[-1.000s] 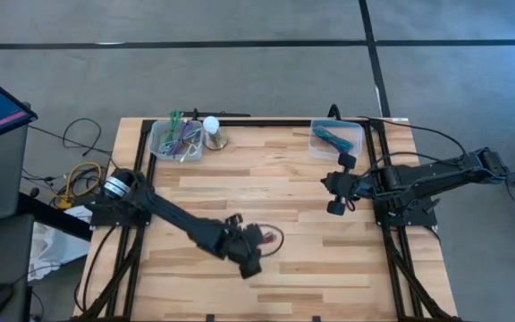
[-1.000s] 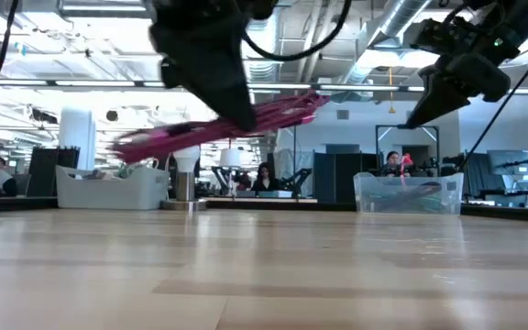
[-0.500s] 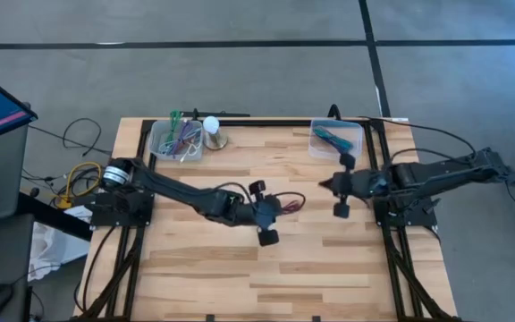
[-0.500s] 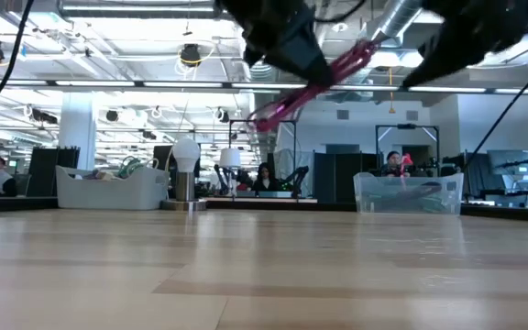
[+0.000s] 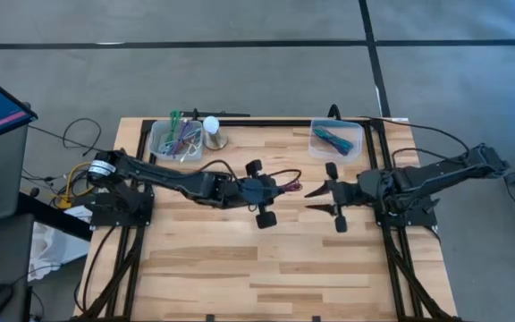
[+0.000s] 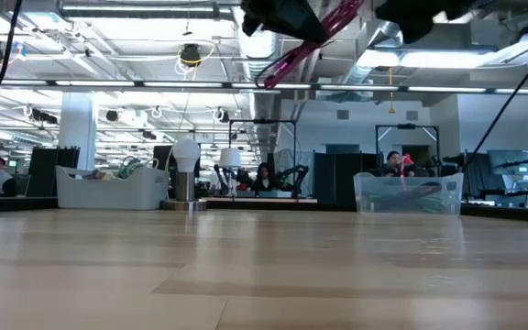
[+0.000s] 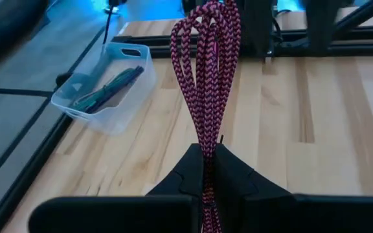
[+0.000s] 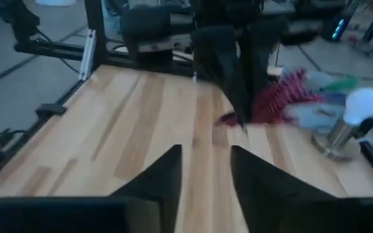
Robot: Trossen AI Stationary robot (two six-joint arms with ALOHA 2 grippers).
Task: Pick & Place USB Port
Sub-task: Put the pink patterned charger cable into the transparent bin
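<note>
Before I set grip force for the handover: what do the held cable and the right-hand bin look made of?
The cable, pinched in the left gripper, looks braided fabric: a matte magenta-and-dark woven pattern, hanging in limp loops. The bin looks like thin translucent plastic, since its contents show through smooth, slightly glossy walls.

Open-plan robotics lab – exposed ceiling ducts [image 6: 401,23], other robot arms [image 6: 291,176], seated person [image 6: 393,165] behind

Between my left gripper [image 5: 278,188], clamped on the looped red cable [image 7: 207,77], and my right gripper [image 5: 316,199], fingers parted, I see only a narrow gap. Below and on the near side of both, the table [image 5: 266,268] is bare. Beyond the left gripper stand a bin [image 5: 176,139] and lamp [image 5: 212,131]; beyond the right, a second bin [image 5: 336,139].
</note>
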